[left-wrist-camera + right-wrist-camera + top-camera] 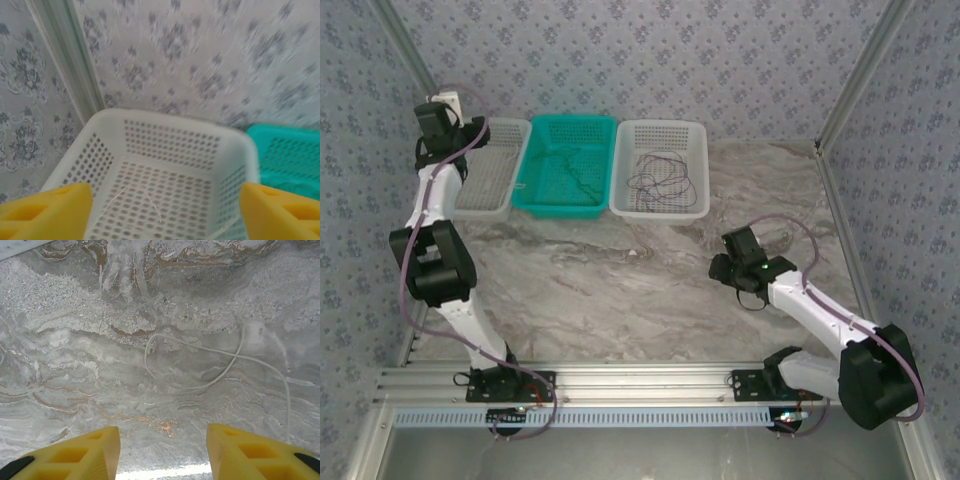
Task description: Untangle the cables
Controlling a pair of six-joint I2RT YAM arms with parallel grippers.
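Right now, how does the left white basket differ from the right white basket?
The right white basket holds a loose tangle of dark cables; the left white basket holds a pale thin strand. The left gripper hangs over the left white basket; no arm is over the right white basket. Both are white, perforated, beside the teal basket.

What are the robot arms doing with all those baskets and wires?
They are sorting out tangled cables. The left gripper hangs open over the left white basket, where one thin pale wire lies. The right gripper hangs open over the table, above a looped white cable. A bunch of dark cables sits tangled in the right white basket. Neither gripper holds anything now.
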